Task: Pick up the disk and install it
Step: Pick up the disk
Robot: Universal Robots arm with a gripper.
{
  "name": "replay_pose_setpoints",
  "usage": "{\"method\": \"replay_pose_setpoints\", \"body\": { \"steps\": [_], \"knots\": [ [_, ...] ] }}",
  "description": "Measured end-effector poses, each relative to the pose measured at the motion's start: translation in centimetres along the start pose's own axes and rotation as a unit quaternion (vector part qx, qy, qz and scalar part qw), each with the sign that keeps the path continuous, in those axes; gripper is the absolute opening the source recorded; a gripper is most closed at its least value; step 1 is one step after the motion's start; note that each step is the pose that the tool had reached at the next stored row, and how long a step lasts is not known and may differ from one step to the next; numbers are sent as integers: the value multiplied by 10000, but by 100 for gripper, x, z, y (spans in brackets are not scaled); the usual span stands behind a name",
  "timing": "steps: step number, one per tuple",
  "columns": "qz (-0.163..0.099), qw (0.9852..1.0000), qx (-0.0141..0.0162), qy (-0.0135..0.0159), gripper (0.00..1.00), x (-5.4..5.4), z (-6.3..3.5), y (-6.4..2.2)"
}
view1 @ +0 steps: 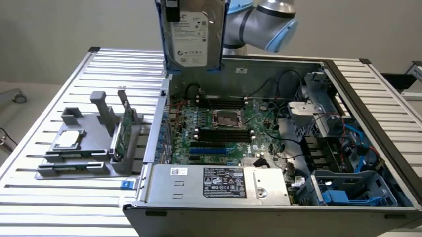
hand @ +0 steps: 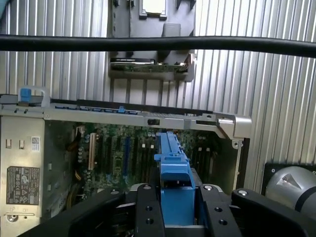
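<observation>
table [view1: 53,200]: ribbed metal slats, carrying an open computer case [view1: 264,222] and a grey holder [view1: 79,160]
power supply [view1: 218,185]: silver box with a black label, against the case's nearest wall
blue cage [view1: 346,190]: plastic drive bay in the case's near corner, at the exterior view's right
grey holder: on the slats just beside the case, at the exterior view's left
chip [view1: 69,139]: small square silver piece lying flat on the holder
green card [view1: 122,131]: standing on edge in the holder's slot
motherboard [view1: 221,123]: green board flat on the case floor, behind the power supply
disk [view1: 191,34]: upright in the air above the case's far corner, clear of the case, white label facing the exterior camera, blue frame along its edges
gripper [hand: 174,207]: black fingers [hand: 148,212] clamped on either side of the disk's blue frame, holding it
arm [view1: 264,22]: grey and blue joint just behind the disk
</observation>
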State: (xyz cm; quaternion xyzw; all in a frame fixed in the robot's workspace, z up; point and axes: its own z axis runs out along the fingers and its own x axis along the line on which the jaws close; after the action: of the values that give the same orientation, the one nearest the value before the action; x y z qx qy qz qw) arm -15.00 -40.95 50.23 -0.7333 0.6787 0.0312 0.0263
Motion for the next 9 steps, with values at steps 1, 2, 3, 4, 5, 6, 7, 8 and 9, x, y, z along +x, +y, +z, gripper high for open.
{"method": "replay_pose_setpoints", "body": {
  "steps": [1, 2, 3, 4, 5, 6, 7, 8, 9],
  "knots": [
    [0, 10000, 0, 0, 33, 24, -2, -41],
    [1, 10000, 0, 0, 33, 47, -4, -84],
    [0, 10000, 0, 0, 33, 71, -6, -130],
    [1, 10000, 0, 0, 33, 91, -8, -174],
    [1, 10000, 0, 0, 33, 112, -10, -219],
    [0, 10000, 0, 0, 33, 132, -11, -264],
    [1, 10000, 0, 0, 33, 151, -13, -307],
    [0, 10000, 0, -1, 33, 169, -15, -351],
    [0, 10000, 0, -1, 33, 187, -16, -395]
  ]
}}
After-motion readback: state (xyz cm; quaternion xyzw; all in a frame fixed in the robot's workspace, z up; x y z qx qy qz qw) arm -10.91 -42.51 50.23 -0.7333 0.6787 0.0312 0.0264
